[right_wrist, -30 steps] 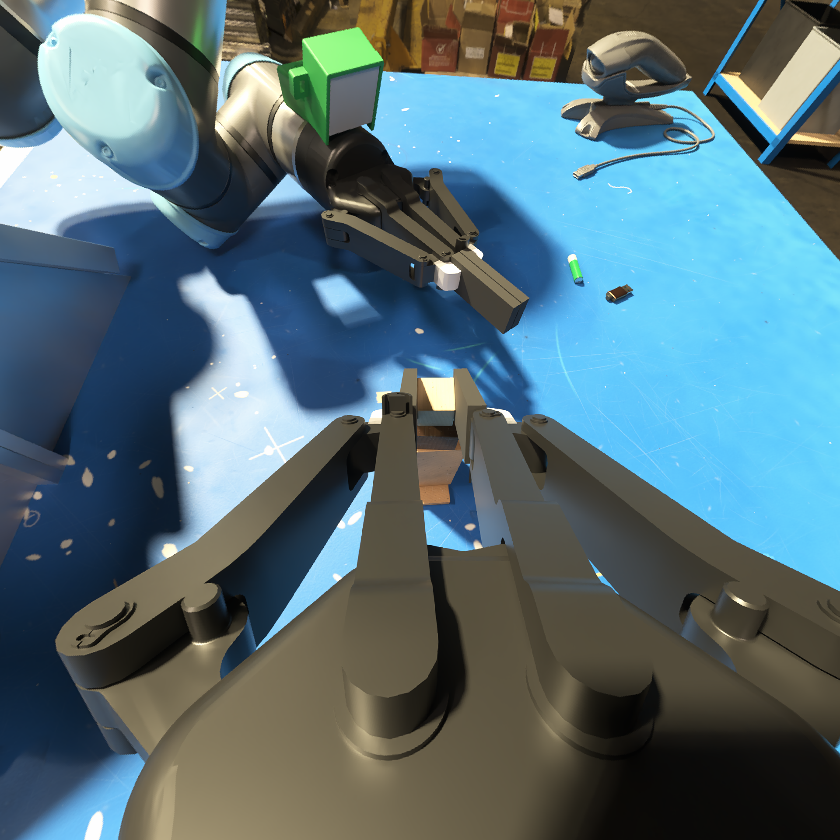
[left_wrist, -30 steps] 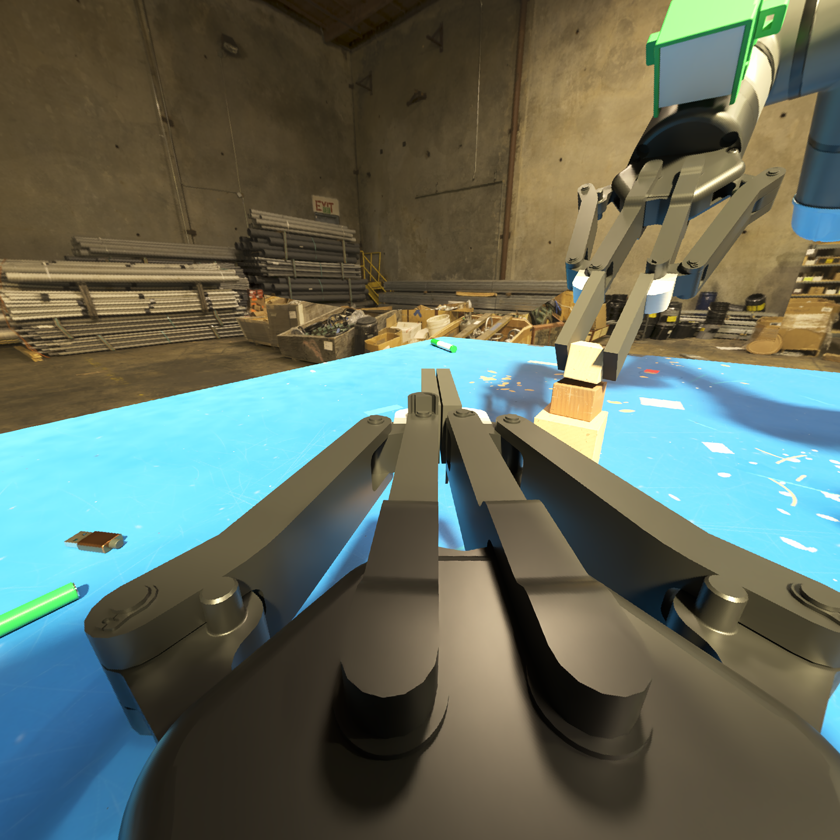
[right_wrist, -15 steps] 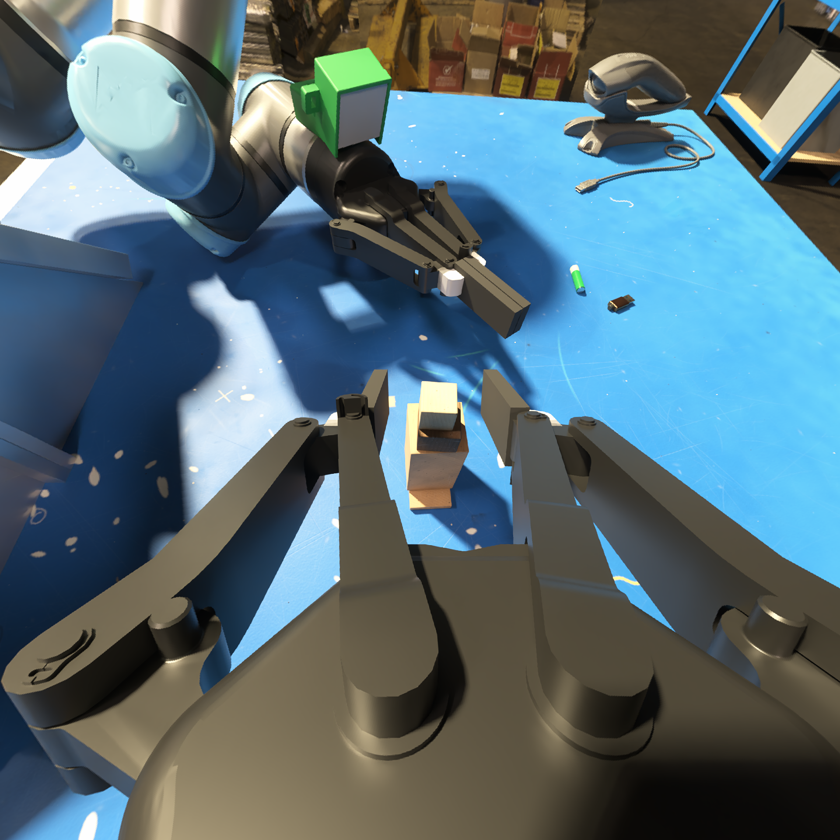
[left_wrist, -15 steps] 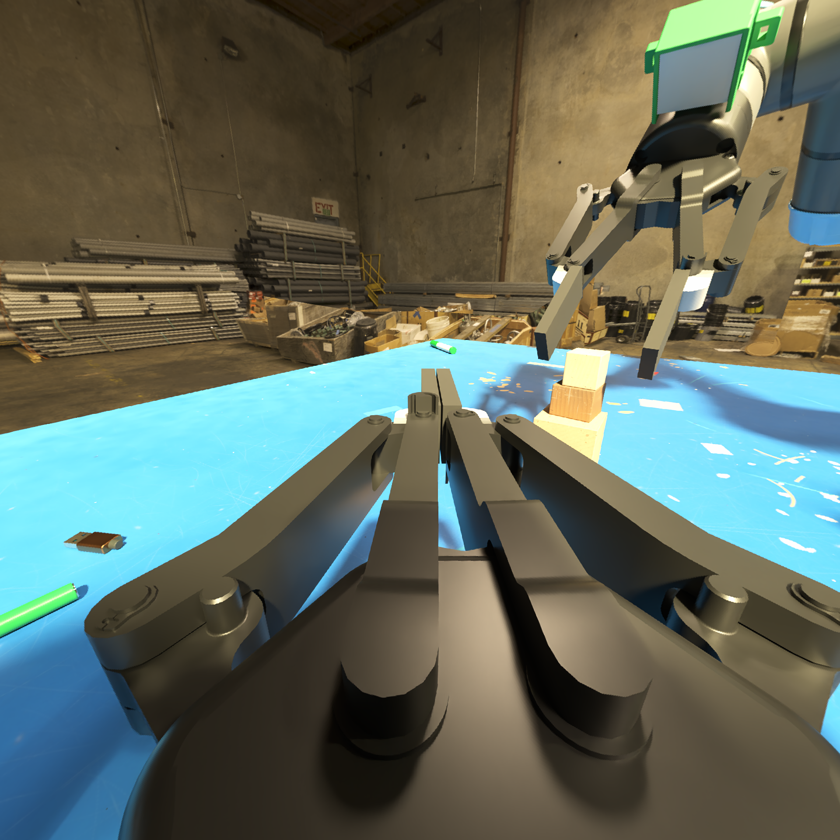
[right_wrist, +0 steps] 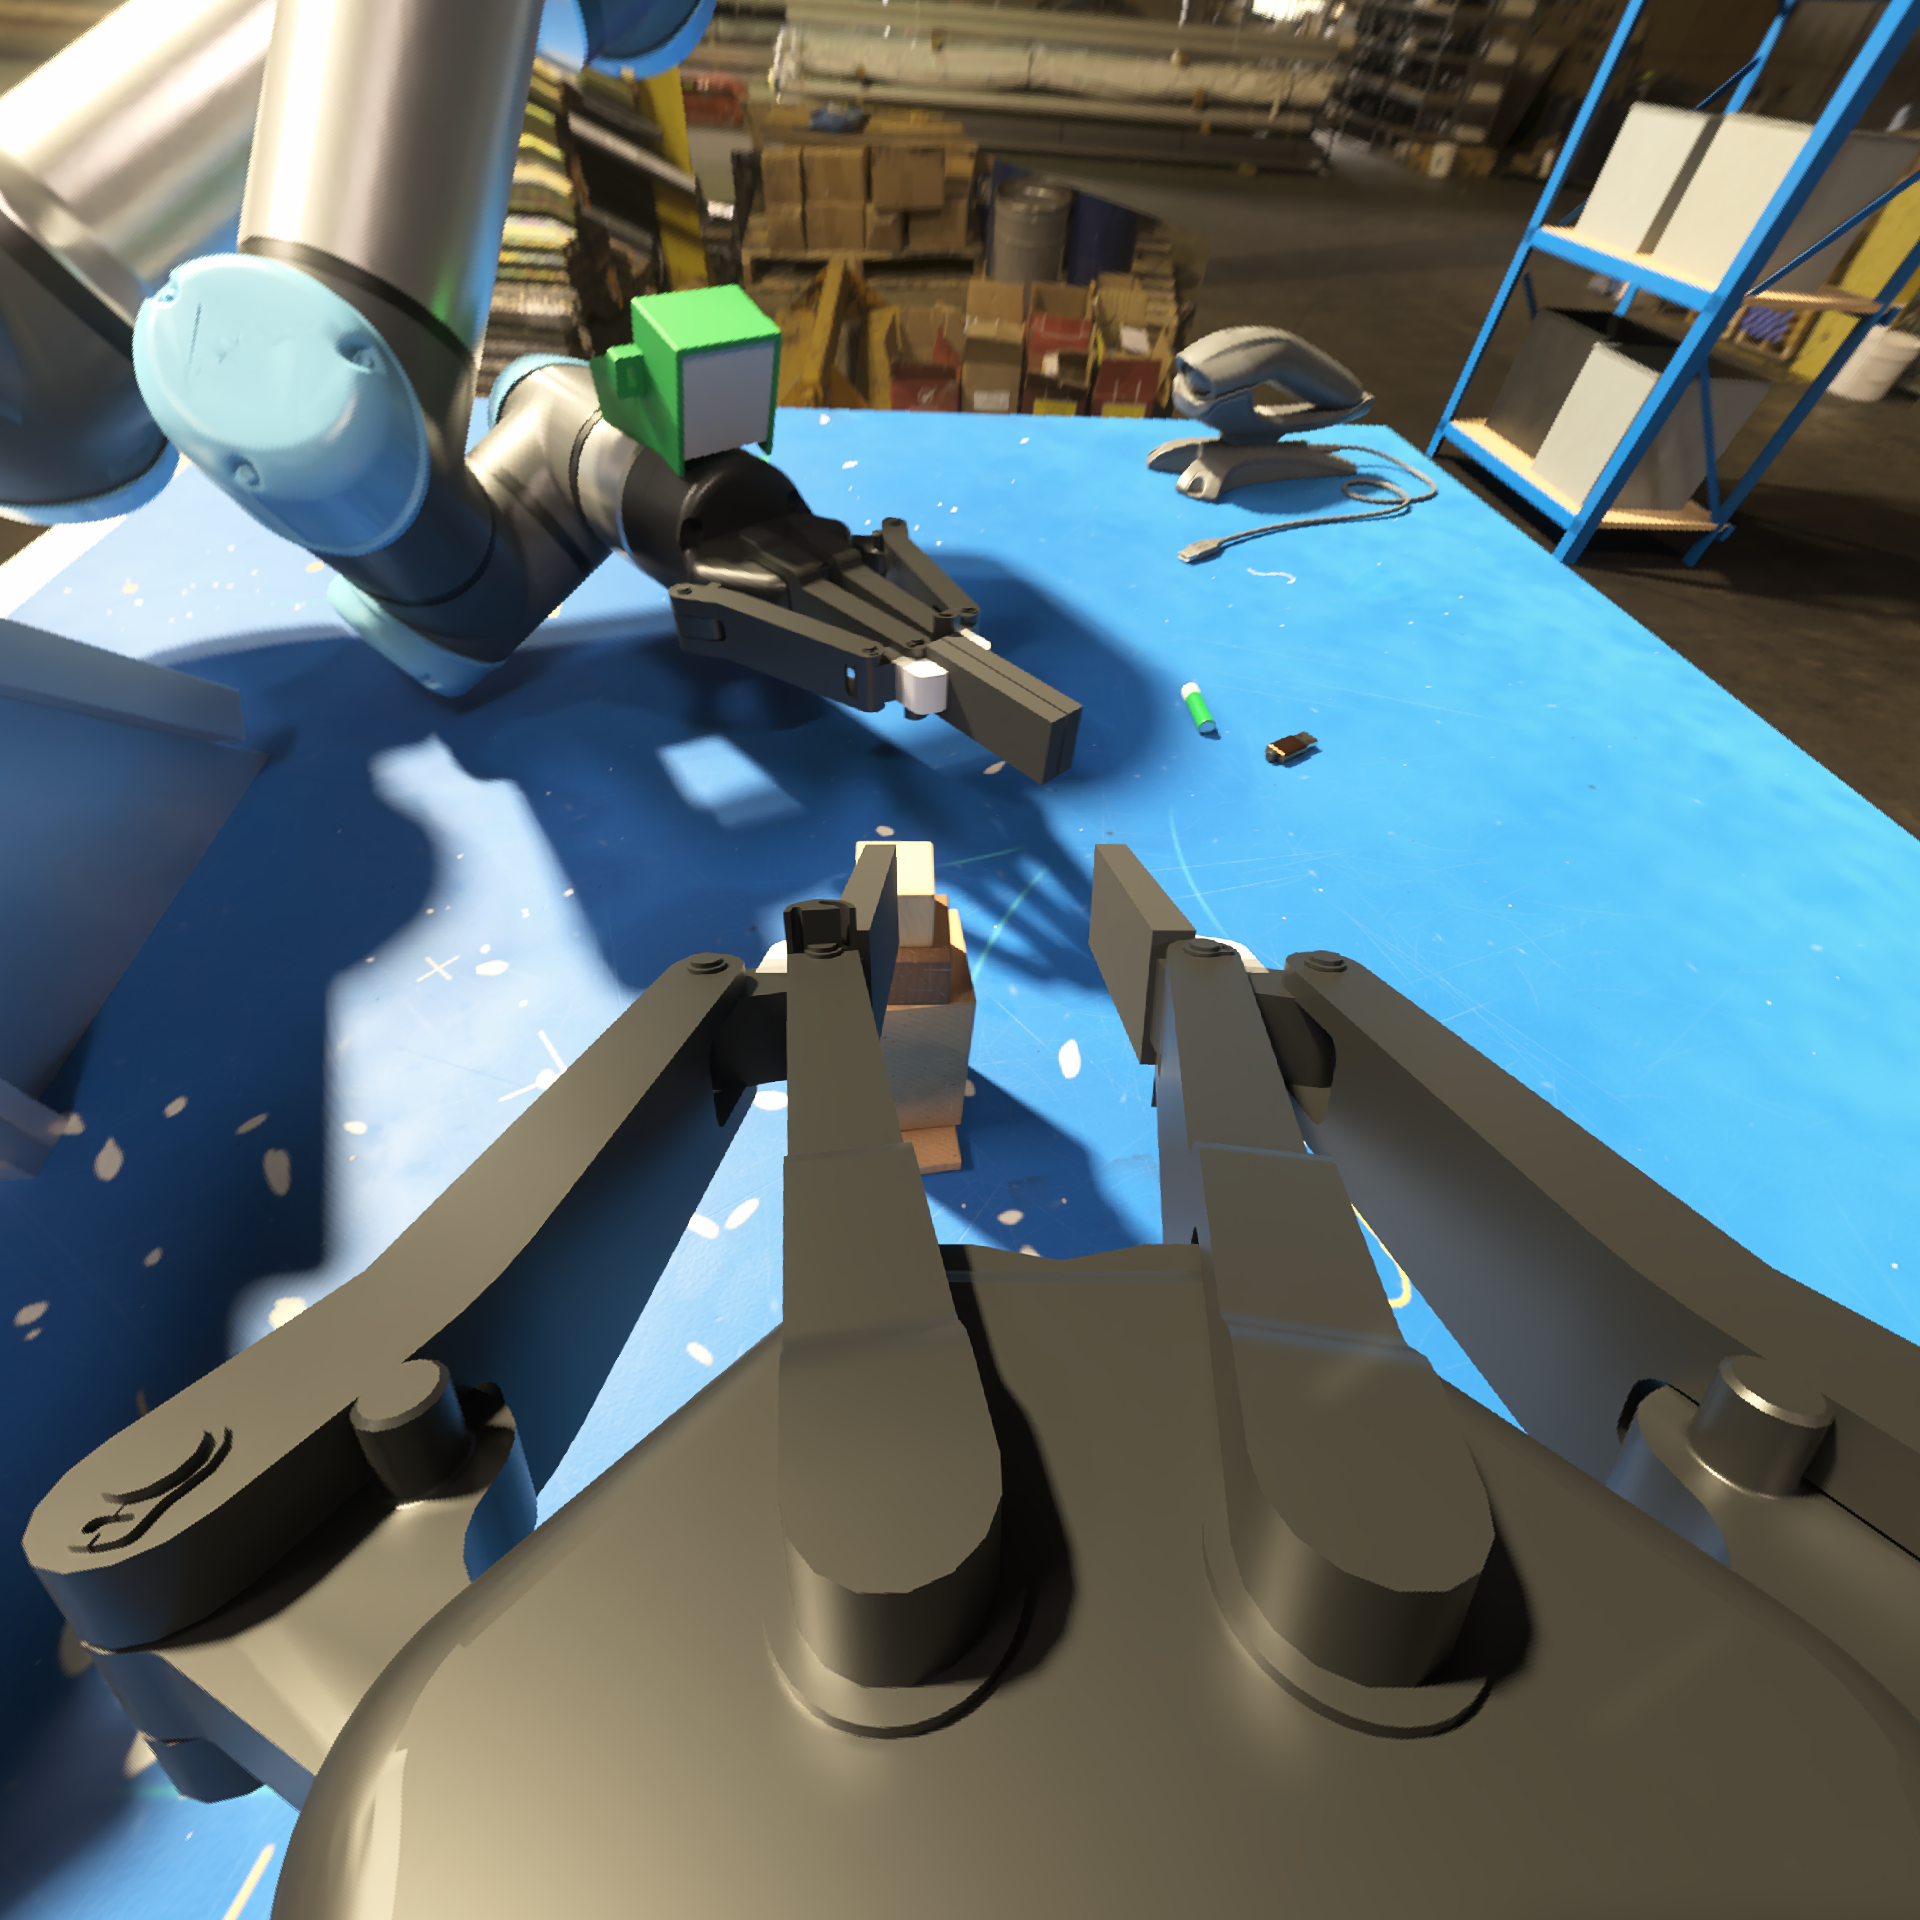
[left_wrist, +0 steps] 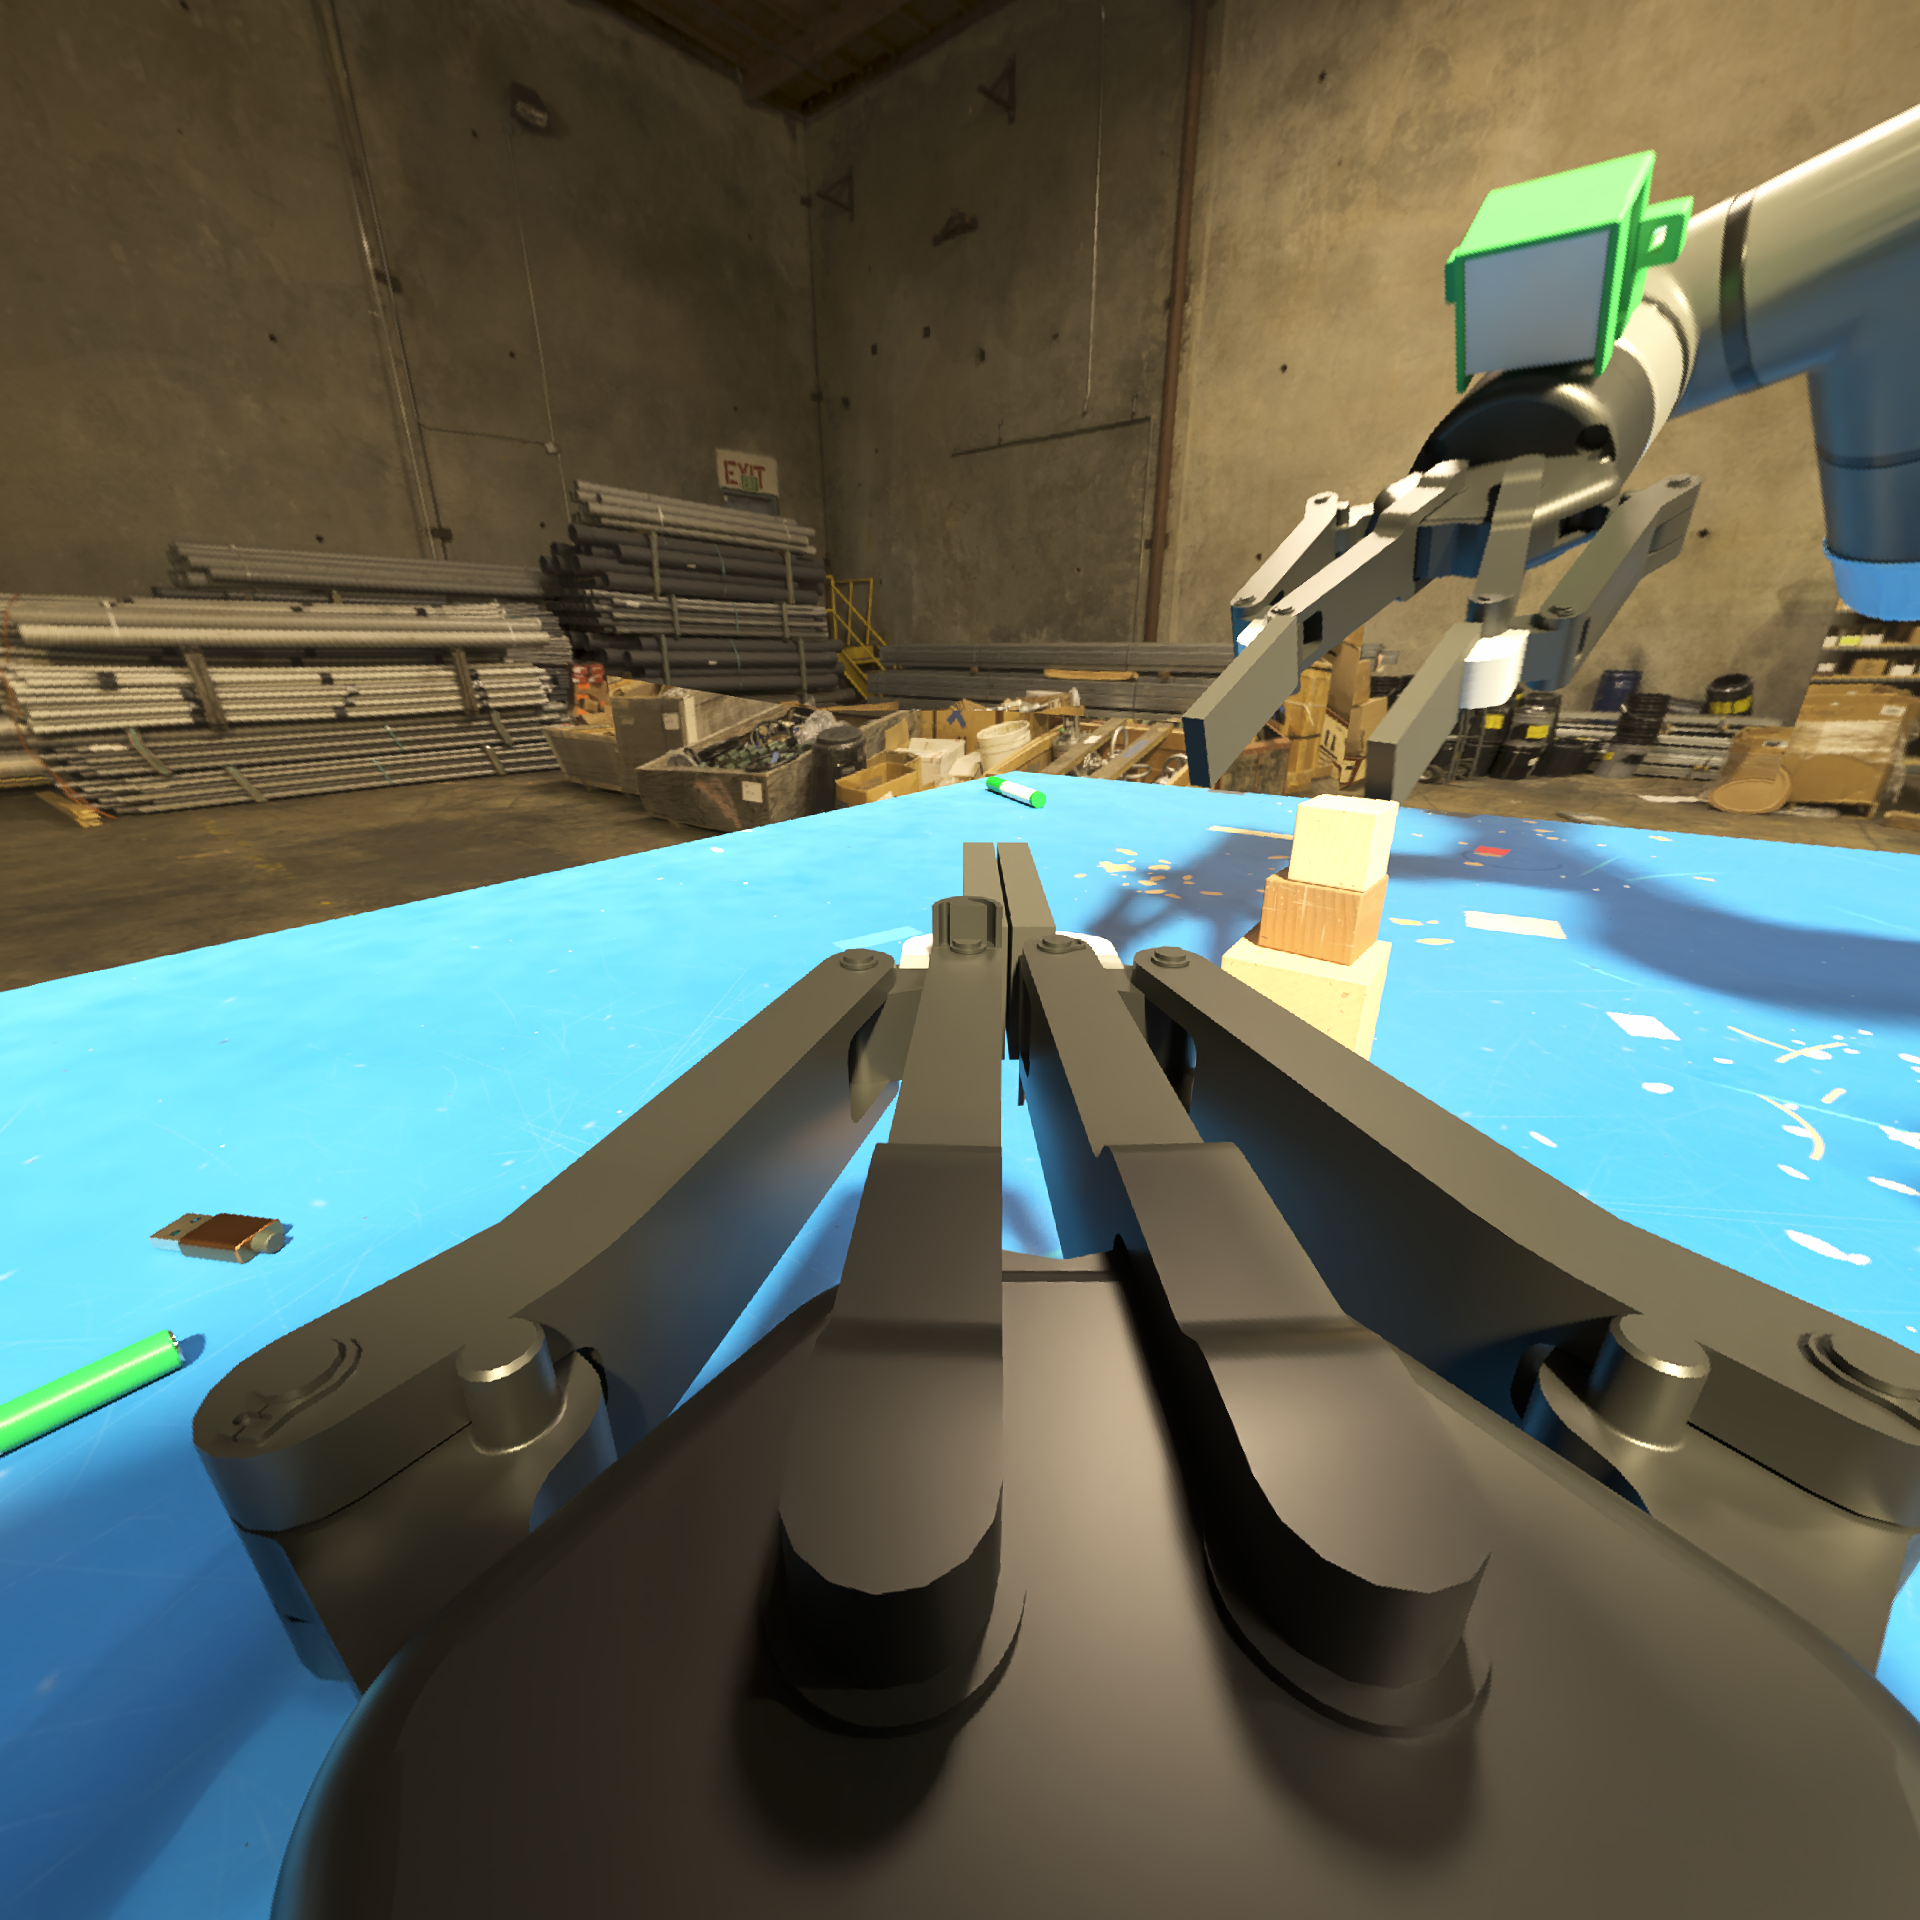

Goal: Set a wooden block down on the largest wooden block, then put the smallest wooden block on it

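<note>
Three wooden blocks stand stacked on the blue table (left_wrist: 416,1039). The largest pale block (left_wrist: 1320,992) is at the bottom, a brown block (left_wrist: 1322,916) sits on it, and the smallest pale block (left_wrist: 1342,842) is on top. My right gripper (left_wrist: 1294,758) is open and empty, just above the stack. In the right wrist view the right gripper (right_wrist: 997,894) spreads wide and its left finger partly hides the smallest block (right_wrist: 916,894), the brown block (right_wrist: 928,971) and the largest block (right_wrist: 928,1060). My left gripper (left_wrist: 995,873) is shut and empty, low over the table beside the stack; it also shows in the right wrist view (right_wrist: 1023,727).
A green marker (right_wrist: 1198,709) and a small brown USB stick (right_wrist: 1291,746) lie beyond the left gripper. A grey barcode scanner (right_wrist: 1262,416) with its cable stands at the far edge. A blue shelf rack (right_wrist: 1662,312) stands off the table. A green pen (left_wrist: 83,1387) lies at the left.
My right gripper opened, let go of the smallest block on top of the brown block, then rose and drew back. The left gripper has not moved.
</note>
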Tool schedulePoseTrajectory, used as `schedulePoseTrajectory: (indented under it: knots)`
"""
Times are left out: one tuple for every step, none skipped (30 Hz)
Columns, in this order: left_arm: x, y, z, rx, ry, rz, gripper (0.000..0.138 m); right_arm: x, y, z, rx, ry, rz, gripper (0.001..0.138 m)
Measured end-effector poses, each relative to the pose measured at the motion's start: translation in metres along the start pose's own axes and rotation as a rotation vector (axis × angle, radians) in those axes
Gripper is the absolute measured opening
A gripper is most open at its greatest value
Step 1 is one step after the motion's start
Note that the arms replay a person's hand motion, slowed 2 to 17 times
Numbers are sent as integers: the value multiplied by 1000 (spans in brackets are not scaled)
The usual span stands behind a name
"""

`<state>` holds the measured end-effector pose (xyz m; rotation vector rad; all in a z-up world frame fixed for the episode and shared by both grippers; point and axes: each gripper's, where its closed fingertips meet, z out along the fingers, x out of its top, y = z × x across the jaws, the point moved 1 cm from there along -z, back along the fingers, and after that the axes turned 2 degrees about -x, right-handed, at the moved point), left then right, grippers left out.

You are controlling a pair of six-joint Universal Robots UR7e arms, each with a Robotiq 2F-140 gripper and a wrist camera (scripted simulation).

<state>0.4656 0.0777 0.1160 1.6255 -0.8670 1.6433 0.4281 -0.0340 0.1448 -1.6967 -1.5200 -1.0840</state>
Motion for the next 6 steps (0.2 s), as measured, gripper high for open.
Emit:
schedulePoseTrajectory:
  knots:
    - [0, 0, 0, 0, 0, 0, 1, -2, 3, -1, -5, 18, 12, 49]
    - [0, 0, 0, 0, 0, 0, 1, -4, 6, -2, -7, 35, 24, 47]
    - [0, 0, 0, 0, 1, 1, 1, -7, 8, -2, -6, 50, 35, 46]
    - [0, 0, 0, 0, 1, 1, 1, -10, 9, -3, -1, 63, 46, 45]
    - [0, 0, 0, 0, 2, 0, 1, -14, 9, -3, 9, 75, 55, 44]
    - [0, 0, 0, 0, 2, 0, 1, -17, 9, -3, 22, 86, 62, 43]
